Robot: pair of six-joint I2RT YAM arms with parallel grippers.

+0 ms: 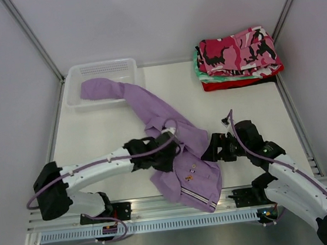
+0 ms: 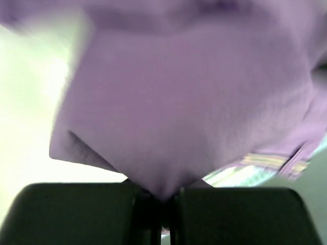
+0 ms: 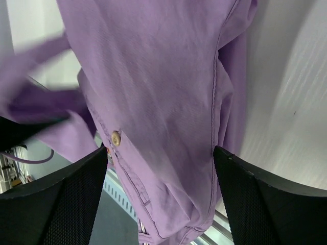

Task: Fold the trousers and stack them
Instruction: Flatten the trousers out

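The lilac trousers (image 1: 170, 127) lie crumpled across the table, one leg reaching into the basket and the waistband at the near edge. My left gripper (image 1: 165, 152) is shut on a pinch of the lilac cloth (image 2: 179, 112), which bunches into the closed left gripper (image 2: 163, 196). My right gripper (image 1: 214, 150) stands open at the trousers' right edge. Lilac cloth with a button (image 3: 116, 138) shows between the wide-apart fingers of the right gripper (image 3: 161, 153), unclamped. The pink camouflage trousers (image 1: 238, 52) lie folded on top of a stack at the back right.
A white basket (image 1: 102, 76) stands at the back left. Under the camouflage pair lie a green-and-white folded garment (image 1: 200, 71) and a red one (image 1: 230, 83). Pale walls close in the table; a metal rail (image 1: 161, 208) runs along the near edge.
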